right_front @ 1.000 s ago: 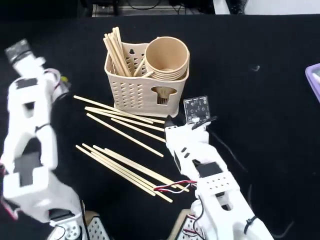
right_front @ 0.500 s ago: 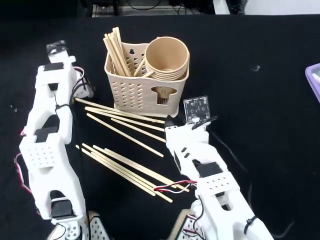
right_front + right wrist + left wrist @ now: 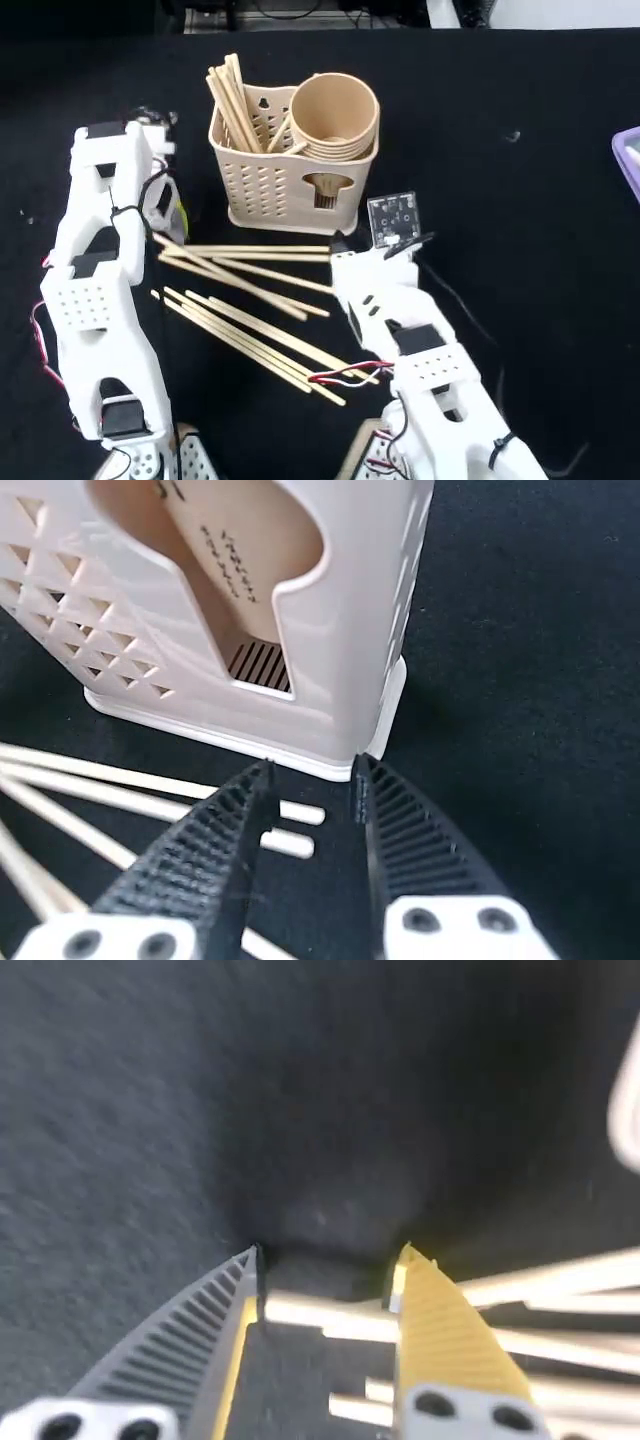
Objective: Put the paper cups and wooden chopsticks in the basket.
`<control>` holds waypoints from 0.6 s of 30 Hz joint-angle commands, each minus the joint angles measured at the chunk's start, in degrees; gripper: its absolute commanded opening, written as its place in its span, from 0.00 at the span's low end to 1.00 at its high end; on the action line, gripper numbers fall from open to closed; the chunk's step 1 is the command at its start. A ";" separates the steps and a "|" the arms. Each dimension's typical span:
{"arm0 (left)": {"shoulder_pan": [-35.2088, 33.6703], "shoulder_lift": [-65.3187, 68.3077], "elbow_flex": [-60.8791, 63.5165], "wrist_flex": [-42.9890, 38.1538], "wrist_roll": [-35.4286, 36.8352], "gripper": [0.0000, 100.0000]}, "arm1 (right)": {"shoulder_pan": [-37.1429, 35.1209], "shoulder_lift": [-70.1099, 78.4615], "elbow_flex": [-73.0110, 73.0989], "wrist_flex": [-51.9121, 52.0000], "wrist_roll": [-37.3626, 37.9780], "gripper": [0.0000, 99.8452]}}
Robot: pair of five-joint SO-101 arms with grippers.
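Observation:
The perforated cream basket (image 3: pixel 285 192) stands mid-table with a stack of paper cups (image 3: pixel 333 112) and several wooden chopsticks (image 3: pixel 232 98) inside. Loose chopsticks lie in front of it in an upper fan (image 3: pixel 250 262) and a lower bundle (image 3: pixel 250 338). My left gripper (image 3: pixel 170 232) sits at the fan's left ends. In the left wrist view it (image 3: pixel 328 1260) is open, with several chopsticks (image 3: pixel 320 1316) lying across the gap between its fingers. My right gripper (image 3: pixel 312 770) is open and empty just before the basket's lower corner (image 3: pixel 330 750), above two chopstick ends (image 3: pixel 295 815).
A purple container (image 3: pixel 628 158) pokes in at the right edge. Black cloth covers the table, with open space right of the basket and behind it. The right arm's wires lie over the right ends of the lower chopstick bundle.
My left arm swung in from the left edge to the chopstick fan. The fan's sticks were pushed, their left ends shifting toward the front. The right arm stayed put.

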 commanded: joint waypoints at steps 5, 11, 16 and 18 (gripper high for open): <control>-0.57 -8.53 -0.66 6.95 -5.45 0.22 | 1.05 0.13 -1.01 -1.41 0.00 0.12; -0.04 -10.99 0.13 7.03 -5.54 0.22 | 0.97 0.13 -1.01 -1.41 0.00 0.12; 1.54 -11.16 5.23 6.07 -14.07 0.22 | 0.97 0.13 -1.10 -1.41 0.00 0.12; 1.45 -11.69 7.60 3.08 -17.41 0.22 | 0.88 0.13 -1.10 -1.41 0.00 0.12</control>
